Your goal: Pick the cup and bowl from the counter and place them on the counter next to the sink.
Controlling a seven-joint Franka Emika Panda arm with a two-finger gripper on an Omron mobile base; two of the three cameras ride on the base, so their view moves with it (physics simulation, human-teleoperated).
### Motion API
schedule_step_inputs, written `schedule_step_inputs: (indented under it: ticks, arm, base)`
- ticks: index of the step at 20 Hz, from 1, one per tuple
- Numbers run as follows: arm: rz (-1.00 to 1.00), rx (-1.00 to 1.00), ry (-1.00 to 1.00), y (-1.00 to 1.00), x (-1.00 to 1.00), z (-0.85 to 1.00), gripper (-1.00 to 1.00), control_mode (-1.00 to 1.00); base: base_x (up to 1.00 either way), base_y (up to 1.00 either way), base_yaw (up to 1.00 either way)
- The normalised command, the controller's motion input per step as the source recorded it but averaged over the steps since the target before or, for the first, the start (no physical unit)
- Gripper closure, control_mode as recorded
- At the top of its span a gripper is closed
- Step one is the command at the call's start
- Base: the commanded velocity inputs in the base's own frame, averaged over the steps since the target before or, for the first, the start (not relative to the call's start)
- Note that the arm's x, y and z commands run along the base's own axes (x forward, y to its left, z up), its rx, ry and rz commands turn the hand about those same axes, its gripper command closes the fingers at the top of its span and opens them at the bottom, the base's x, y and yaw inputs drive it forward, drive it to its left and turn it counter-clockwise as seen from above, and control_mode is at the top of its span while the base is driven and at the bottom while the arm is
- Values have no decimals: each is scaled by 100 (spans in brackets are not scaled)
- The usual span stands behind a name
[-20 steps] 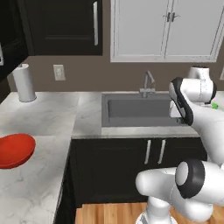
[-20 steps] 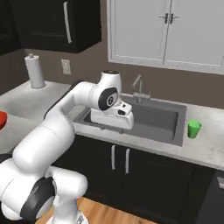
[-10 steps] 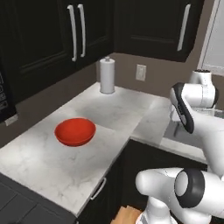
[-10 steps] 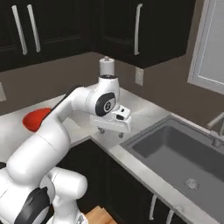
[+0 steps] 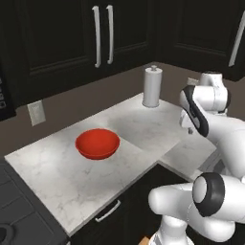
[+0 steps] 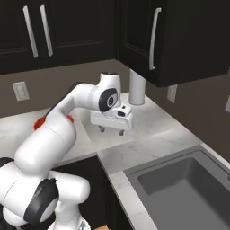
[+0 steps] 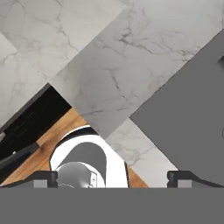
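Note:
The red bowl (image 5: pixel 97 143) sits upright on the white marble counter (image 5: pixel 57 177), left of my arm. In the right base view, bits of the bowl (image 6: pixel 39 121) peek out from behind the arm. My gripper (image 6: pixel 111 130) hangs open and empty, fingers down, a little above the counter's corner between the bowl and the sink (image 6: pixel 179 184). The hand view looks straight down on the counter (image 7: pixel 109 65) and a corner of the sink (image 7: pixel 188 105), with the gripper (image 7: pixel 113 177) wide apart and nothing between its tips. The cup is out of view.
A white paper towel roll (image 5: pixel 152 87) stands at the back of the counter by the wall. The black stovetop (image 5: pixel 14 225) lies at the lower left. Dark upper cabinets (image 6: pixel 179 40) hang over the counter. A wall outlet (image 5: pixel 37 113) is behind the bowl.
The whole scene has swung: the base turned from facing the sink toward the corner counter, so the bowl now lies near the middle of the left base view. The gripper has stayed open.

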Motion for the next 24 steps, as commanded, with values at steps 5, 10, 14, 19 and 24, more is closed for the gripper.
schedule_step_inputs:
  ticks: [5,10,14,19,24]
  arm:
    - [0,0,0,0,0,0,-100,100]
    - [0,0,0,0,0,0,-100,100]
    - [0,0,0,0,0,0,-100,100]
    - [0,0,0,0,0,0,-100,100]
    - [0,0,0,0,0,0,-100,100]
  base:
    - [39,45,-4]
    - [89,59,-21]
    - [79,32,-28]
    - [0,0,0]
    - [0,0,0]
